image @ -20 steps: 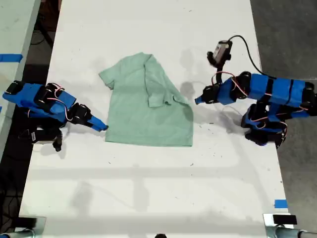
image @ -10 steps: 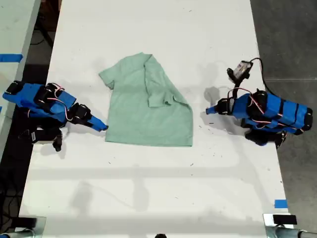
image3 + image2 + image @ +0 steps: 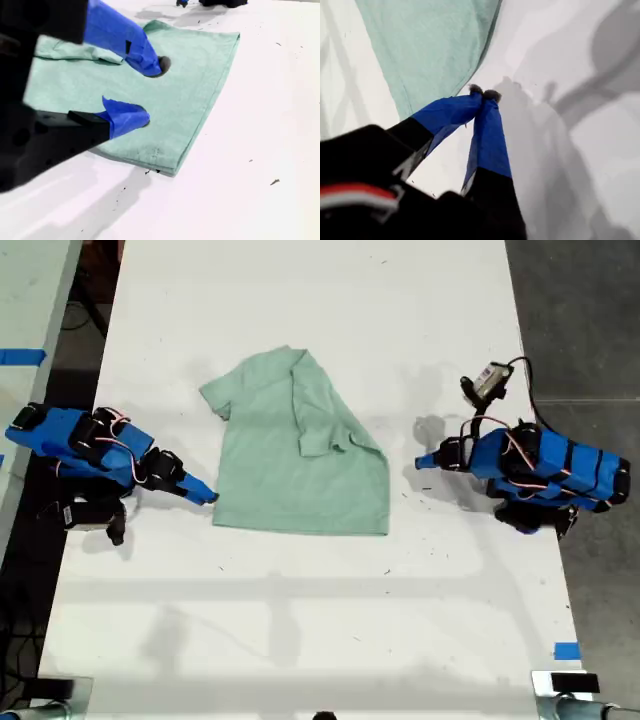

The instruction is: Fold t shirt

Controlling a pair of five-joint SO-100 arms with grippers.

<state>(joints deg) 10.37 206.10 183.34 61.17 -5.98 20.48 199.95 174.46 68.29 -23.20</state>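
Observation:
The pale mint-green t shirt lies flat on the white table, with one sleeve side folded in over its middle. In the exterior view's right, my first gripper rests low on the table. It is shut and empty, a short gap from the shirt's edge. The first wrist view shows its closed tips just off the t shirt. In the exterior view's left, my second gripper sits at the shirt's lower corner. It is open with the t shirt spread beyond its fingers, gripping nothing.
A second table with blue tape stands past the exterior view's left edge. Dark floor borders the table in the exterior view's right. A blue tape mark sits near the table's front corner in the exterior view's right.
The first arm has drawn back from the shirt toward the exterior view's right and folded lower, mostly within the first half second. The second arm and the shirt have not moved.

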